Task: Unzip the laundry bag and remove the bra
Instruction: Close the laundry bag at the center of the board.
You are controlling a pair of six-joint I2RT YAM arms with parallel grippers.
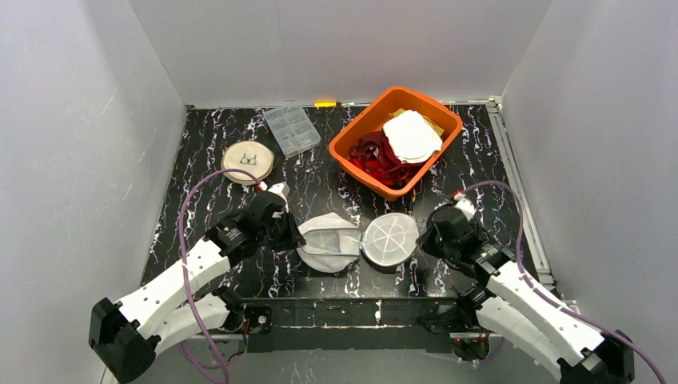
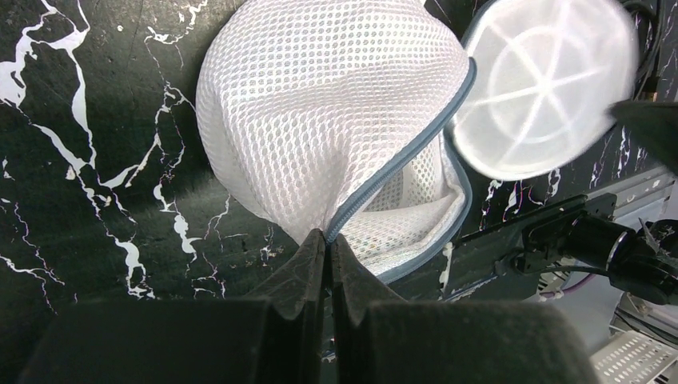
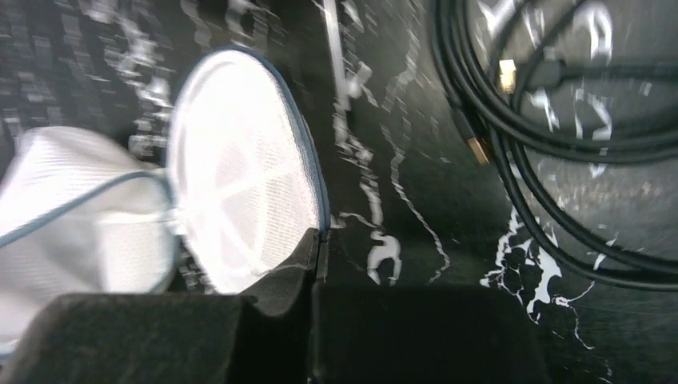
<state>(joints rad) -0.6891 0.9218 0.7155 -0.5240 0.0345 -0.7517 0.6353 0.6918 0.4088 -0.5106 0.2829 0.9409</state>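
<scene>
1. Centrally, the black marbled table [image 1: 320,180] carries the whole scene. An orange basket [image 1: 360,172] of red and white fabric stands at the far right, well apart from the work.
2. Laundry bag [image 1: 326,240]: a white mesh dome lying near the table's near edge, between the two arms. Its long axis runs left to right. In the left wrist view the mesh [image 2: 320,120] is slack and creased, not taut.
3. Round panel [image 1: 390,238]: the bag's flat circular side, with spokes like a wheel, folded out to the right of the dome. It is joined to the dome only along one side [image 2: 552,88].
4. Mouth [image 2: 416,200]: a gap edged with grey zip tape [image 2: 400,160] between dome and panel, so the zip looks largely undone. Only pale mesh shows inside. The bra cannot be made out, and presumably it sits deeper in the dome.
5. Left gripper [image 2: 326,240]: jaws closed on the bag's grey seam at its left near edge. The mouth lies just to the right of them.
6. Right gripper [image 3: 318,244]: jaws closed at the panel's right rim [image 3: 240,192], apparently pinching it, though this view is blurred. The mouth lies to its left, beyond the panel.
7. Judgement: both arms are about equally near, one at each end of the axis. Drawing them apart should widen the mouth.
</scene>
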